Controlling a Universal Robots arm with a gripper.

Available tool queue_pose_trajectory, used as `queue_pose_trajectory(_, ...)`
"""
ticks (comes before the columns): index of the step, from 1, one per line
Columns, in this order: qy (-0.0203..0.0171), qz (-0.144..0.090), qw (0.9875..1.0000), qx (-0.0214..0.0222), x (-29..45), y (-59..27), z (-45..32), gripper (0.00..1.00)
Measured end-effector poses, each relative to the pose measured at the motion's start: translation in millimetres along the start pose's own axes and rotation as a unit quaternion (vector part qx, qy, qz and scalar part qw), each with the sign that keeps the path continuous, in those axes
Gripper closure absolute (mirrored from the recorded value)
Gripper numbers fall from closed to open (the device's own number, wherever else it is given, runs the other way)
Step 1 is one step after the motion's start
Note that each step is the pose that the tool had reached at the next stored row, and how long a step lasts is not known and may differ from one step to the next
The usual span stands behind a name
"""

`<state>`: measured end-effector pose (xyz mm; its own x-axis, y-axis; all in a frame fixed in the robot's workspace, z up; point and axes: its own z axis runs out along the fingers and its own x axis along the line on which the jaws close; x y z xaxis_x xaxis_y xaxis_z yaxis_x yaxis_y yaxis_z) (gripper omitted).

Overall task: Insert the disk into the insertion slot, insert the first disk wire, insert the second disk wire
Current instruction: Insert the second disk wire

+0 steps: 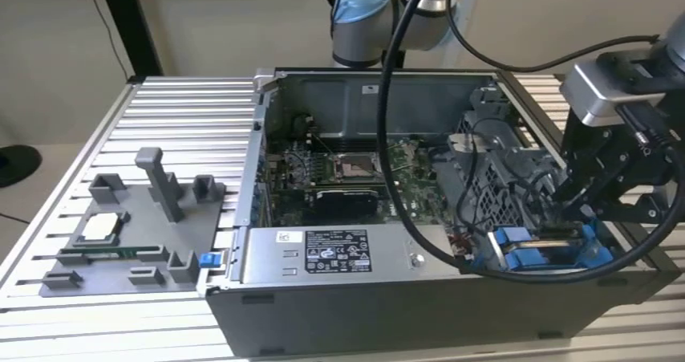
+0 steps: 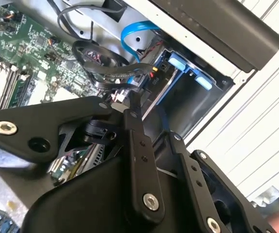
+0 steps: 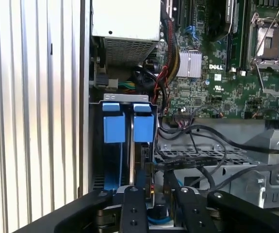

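We see the disk (image 3: 144, 155) seated edge-on in the insertion slot (image 3: 96, 145), blue tabs up; pincer (image 3: 154, 187) poised at its cable end, fingers nearly together, gripping a wire plug we think.

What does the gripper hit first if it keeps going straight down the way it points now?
Most likely the disk in its blue carrier, standing edge-up in the insertion slot. The gripper sits right over it; whether they already touch is unclear, and black cables run close beside.
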<state>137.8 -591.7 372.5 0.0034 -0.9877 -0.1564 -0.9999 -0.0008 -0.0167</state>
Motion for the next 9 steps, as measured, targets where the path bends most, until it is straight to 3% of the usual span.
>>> queue_pose_trajectory(9,-0.0017,0.0,1.0,0.0,-0.4,0.0,-2.5,0.0)
